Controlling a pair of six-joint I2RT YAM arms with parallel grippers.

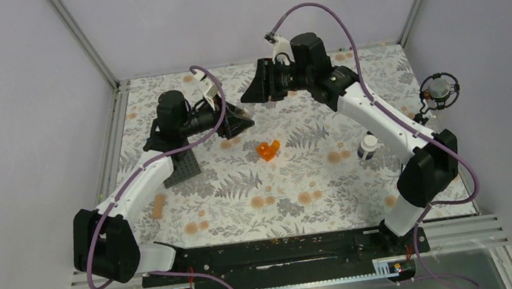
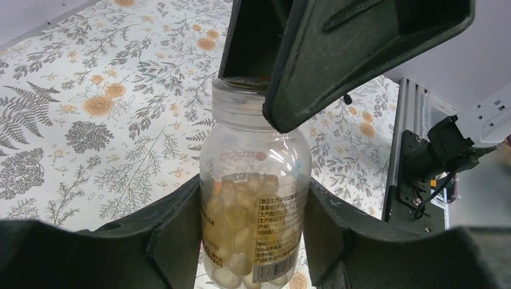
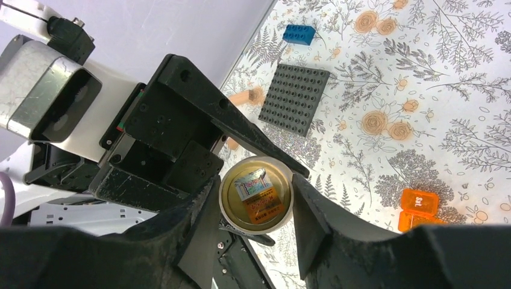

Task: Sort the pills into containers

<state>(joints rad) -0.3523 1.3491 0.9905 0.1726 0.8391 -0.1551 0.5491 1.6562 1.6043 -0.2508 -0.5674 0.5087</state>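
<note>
Jaws of the left arm (image 1: 144,178) grasp a clear pill bottle (image 2: 253,156) above the worktop (image 1: 321,210), toward the middle of its far edge, while jaws of the right arm (image 1: 384,116) clench its white-rimmed cap (image 3: 256,208).

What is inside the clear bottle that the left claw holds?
Pale yellowish oval pills fill the lower part of the bottle in the left claw. The label hides some, and the bottom is out of view, so their number cannot be told.
</note>
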